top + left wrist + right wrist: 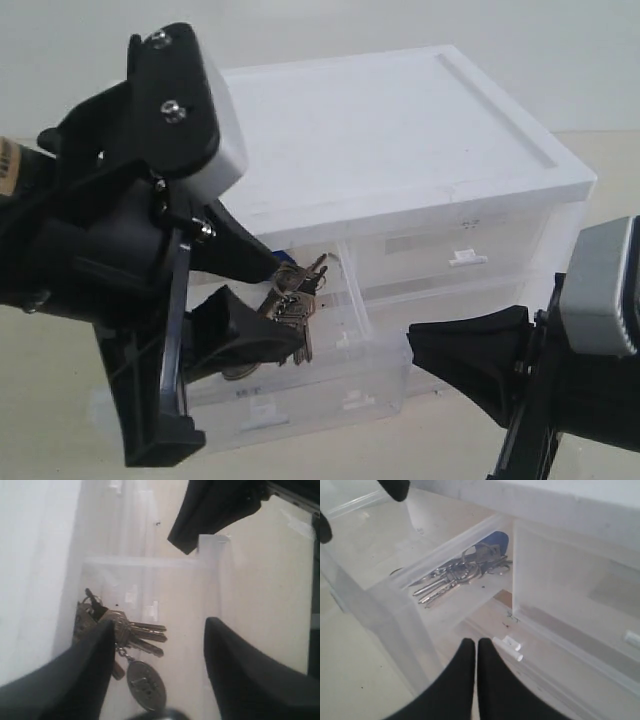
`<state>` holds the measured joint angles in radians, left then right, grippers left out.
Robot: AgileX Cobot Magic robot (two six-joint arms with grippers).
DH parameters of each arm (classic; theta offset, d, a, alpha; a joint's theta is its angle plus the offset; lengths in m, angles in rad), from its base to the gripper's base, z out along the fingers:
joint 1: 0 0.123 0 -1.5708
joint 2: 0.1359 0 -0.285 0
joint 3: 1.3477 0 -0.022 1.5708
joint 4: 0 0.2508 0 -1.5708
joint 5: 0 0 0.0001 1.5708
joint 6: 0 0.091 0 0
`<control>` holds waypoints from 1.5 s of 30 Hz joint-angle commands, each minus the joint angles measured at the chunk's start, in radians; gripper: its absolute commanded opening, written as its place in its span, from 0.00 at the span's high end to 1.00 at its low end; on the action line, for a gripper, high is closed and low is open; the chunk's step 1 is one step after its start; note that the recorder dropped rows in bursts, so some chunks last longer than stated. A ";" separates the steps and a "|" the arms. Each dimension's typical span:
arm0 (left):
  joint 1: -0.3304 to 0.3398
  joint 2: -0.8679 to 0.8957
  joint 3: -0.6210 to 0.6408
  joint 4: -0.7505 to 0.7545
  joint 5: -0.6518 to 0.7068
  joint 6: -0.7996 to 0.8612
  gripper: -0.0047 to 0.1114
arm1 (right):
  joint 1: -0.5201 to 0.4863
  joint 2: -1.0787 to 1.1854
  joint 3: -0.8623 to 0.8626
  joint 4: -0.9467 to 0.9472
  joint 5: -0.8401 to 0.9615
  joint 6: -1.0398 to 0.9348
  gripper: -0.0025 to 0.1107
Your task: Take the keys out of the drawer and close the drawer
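Left fingers (90, 665), spread wide, hover above the bunch of silver metal keys with silver oval fob (452, 575), lying inside the pulled-out translucent plastic drawer (395, 605): I am framing a grasp. My right fingers (469, 672), pressed together and empty, wait at the front to push.
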<state>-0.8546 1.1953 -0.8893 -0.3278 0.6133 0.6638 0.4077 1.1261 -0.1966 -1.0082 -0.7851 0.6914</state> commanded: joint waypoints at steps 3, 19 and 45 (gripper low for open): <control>-0.007 0.101 -0.010 0.088 -0.014 -0.044 0.52 | 0.001 0.001 -0.005 0.007 0.004 -0.007 0.98; -0.007 0.215 -0.027 0.125 0.027 -0.040 0.52 | 0.001 0.001 -0.005 0.003 0.004 0.005 0.98; -0.007 0.166 -0.112 -0.017 0.521 0.113 0.70 | 0.001 0.001 -0.005 0.058 0.074 -0.024 0.98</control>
<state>-0.8556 1.3633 -1.0110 -0.3273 1.0316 0.7733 0.4077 1.1261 -0.1966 -0.9609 -0.7172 0.6824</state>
